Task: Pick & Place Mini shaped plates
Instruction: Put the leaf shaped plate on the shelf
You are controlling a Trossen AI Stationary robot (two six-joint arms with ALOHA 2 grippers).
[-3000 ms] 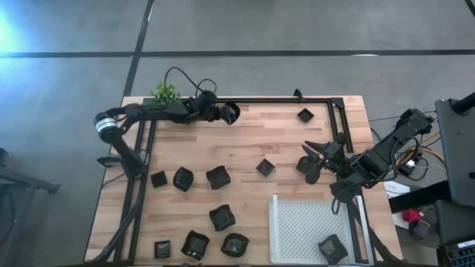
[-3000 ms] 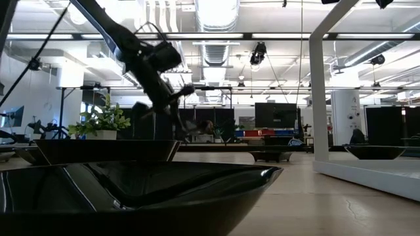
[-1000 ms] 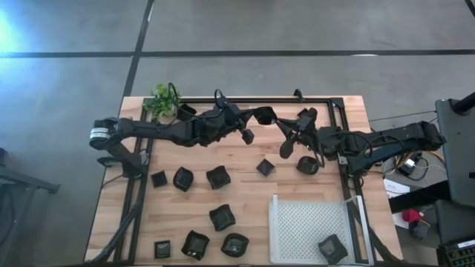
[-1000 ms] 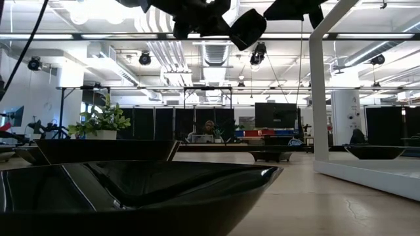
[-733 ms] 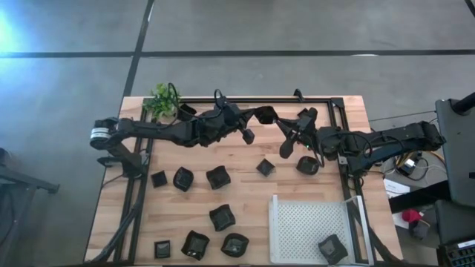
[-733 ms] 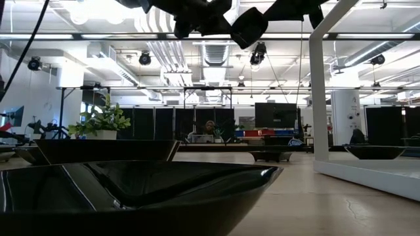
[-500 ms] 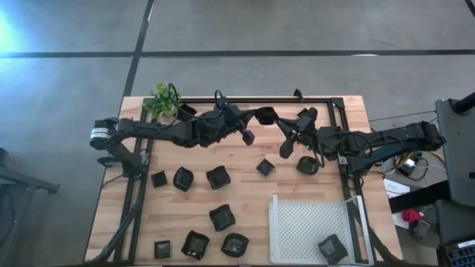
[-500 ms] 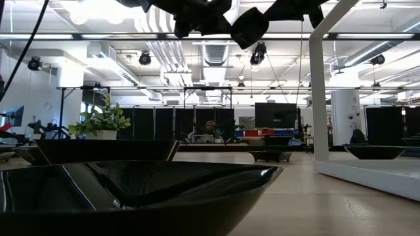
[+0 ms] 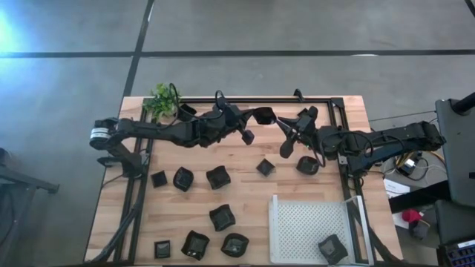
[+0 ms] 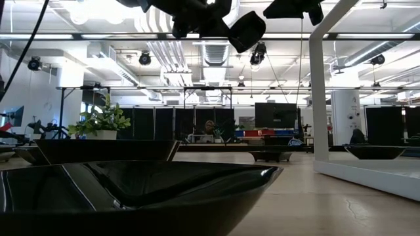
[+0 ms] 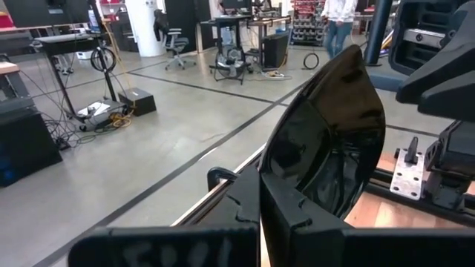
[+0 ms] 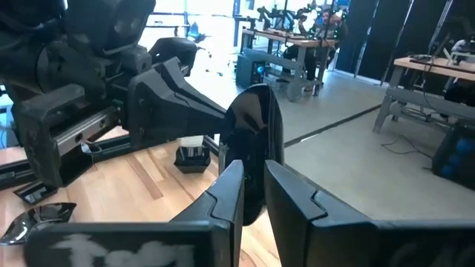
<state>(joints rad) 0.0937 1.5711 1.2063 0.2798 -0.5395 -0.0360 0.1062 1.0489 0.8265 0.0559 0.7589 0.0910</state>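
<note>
Between both end effectors' fingers, one mini plate [image 9: 265, 115] hangs above the table [image 9: 245, 178].

wooden table [image 9: 245, 189], black plates [image 9: 218, 177], white tray [image 9: 308, 222], plant [image 9: 164, 96]

A light wooden table [image 9: 245, 185] stands on a grey concrete floor [image 9: 260, 30] crossed by dark lines. A white perforated tray [image 9: 308, 226] lies at the table's near right corner, and a small green plant [image 9: 163, 95] sits at the far left corner — beside a black frame rail [image 9: 245, 100] along the far edge. Beyond the table, a room with desks, chairs and monitors — a person [image 11: 339, 22] stands far off.
</note>
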